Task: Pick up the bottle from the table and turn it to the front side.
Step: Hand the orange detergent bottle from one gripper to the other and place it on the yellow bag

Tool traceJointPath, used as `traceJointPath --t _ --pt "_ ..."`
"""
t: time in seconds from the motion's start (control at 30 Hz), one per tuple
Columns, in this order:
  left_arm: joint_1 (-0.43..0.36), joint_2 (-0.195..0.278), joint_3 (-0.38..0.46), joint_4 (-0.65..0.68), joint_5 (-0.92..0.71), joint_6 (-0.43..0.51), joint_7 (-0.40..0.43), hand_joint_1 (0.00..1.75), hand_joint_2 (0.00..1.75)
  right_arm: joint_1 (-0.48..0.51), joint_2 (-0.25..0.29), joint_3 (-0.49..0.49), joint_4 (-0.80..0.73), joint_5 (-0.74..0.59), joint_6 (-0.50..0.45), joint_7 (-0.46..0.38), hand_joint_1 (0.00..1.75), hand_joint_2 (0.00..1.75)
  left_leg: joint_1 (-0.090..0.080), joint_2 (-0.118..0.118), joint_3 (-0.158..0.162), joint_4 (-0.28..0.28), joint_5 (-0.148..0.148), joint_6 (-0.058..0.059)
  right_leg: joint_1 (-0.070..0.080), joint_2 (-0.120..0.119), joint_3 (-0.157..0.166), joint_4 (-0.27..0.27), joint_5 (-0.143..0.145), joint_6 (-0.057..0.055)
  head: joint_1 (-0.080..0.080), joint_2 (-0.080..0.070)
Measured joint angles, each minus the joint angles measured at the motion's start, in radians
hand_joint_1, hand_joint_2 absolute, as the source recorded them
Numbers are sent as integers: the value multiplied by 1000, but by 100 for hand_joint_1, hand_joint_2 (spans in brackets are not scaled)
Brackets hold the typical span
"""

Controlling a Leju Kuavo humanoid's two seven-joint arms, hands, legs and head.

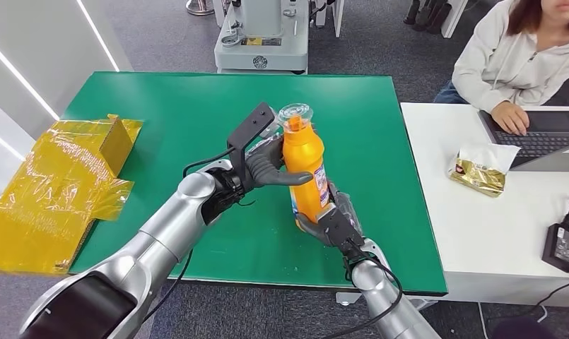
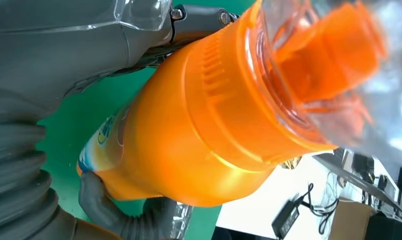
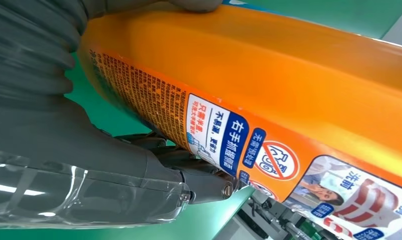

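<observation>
- Head view: an orange plastic bottle with a clear cap over an orange spout (image 1: 304,166) is held upright, lifted above the green-topped bench (image 1: 168,120), near its middle. The left hand (image 1: 267,168) grasps the bottle's upper body, dark grey fingers wrapped round it just below the shoulder. The right hand (image 1: 331,220) grasps the bottle's lower end, gripping its sides just above the base. A printed label runs down the side of the bottle that faces the right hand. A crumpled sheet of yellow transparent film over a cardboard box (image 1: 59,187) lies at the bench's left edge. To the right stands a white bench (image 1: 493,233), bearing a gold foil packet (image 1: 479,171), a dark laptop (image 1: 543,138) and a black power adapter with cable (image 1: 562,244). A person in a pale hooded top (image 1: 514,60) sits there, one hand on the laptop keys.
- Left wrist view: the orange bottle (image 2: 189,135) lies close to the camera, its ribbed shoulder and clear cap nearest. Grey fingers (image 2: 109,210) of the left hand curl under the body and the thumb presses it from the other side. Green bench top shows behind.
- Right wrist view: the bottle's label (image 3: 228,140) with Chinese text, a red prohibition sign and small pictures faces the camera. The right hand's thick grey thumb (image 3: 99,160) lies across the plain orange side, touching it.
</observation>
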Motion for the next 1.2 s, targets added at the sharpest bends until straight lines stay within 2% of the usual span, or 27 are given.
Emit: traceJointPath --t 0.1,0.23,0.27,0.4,0.57,0.67,0.7,0.77,0.8,0.83,0.9,1.07,1.2 --pt "0 -8 0 2 14 1 3 0 175 1 0 -1 0 0 -5 2 175 175 0 0 0 0 0 0 0 0 0 0 0 0 0 0" --pt "0 -13 -1 3 22 3 -2 164 175 3 0 -2 -1 0 -11 6 175 175 0 0 0 0 0 0 0 0 0 0 0 0 0 0" --pt "0 -15 -2 3 27 5 -4 170 175 4 0 -3 -3 0 -12 6 175 175 0 0 0 0 0 0 0 0 0 0 0 0 0 0" --pt "0 -18 -3 3 55 17 -5 175 175 16 0 -5 -16 2 -13 6 175 175 0 0 0 0 0 0 0 0 0 0 0 0 0 0" --pt "-1 -20 -5 3 81 29 -2 161 175 26 -1 -8 -31 4 -14 7 175 175 0 0 0 0 0 0 0 0 0 0 0 0 0 0" --pt "-1 -23 -8 3 86 39 -3 163 175 30 -1 -11 -37 4 -17 8 175 175 0 0 0 0 0 0 0 0 0 0 0 0 0 0" --pt "-1 -24 -8 3 88 41 -4 167 175 31 -1 -12 -38 4 -18 8 161 175 0 0 0 0 0 0 0 0 0 0 0 0 0 0" --pt "-1 -27 -9 3 91 43 -5 172 175 31 -1 -15 -40 4 -17 8 110 175 0 0 0 0 0 0 0 0 0 0 0 0 0 0" --pt "-1 -27 -9 3 93 44 -6 174 175 31 -1 -17 -41 4 -17 8 67 175 0 0 0 0 0 0 0 0 0 0 0 0 0 0" --pt "-1 -28 -9 3 93 45 -9 175 175 30 -1 -18 -41 4 -15 7 37 175 0 0 0 0 0 0 0 0 0 0 0 0 0 0" --pt "-1 -28 -12 3 90 51 -17 175 175 29 -1 -19 -43 3 -12 5 0 175 0 0 0 0 0 0 0 0 0 0 0 0 0 0" --pt "-2 -27 -34 1 49 90 -64 175 175 25 -1 -21 -53 -8 -2 -4 0 175 0 0 0 0 0 0 0 0 0 0 0 0 0 0" --pt "-24 -15 -65 -17 -80 218 -169 175 175 36 -4 -30 -103 -43 26 -8 0 175 0 0 0 0 0 0 0 0 0 0 0 0 0 0"
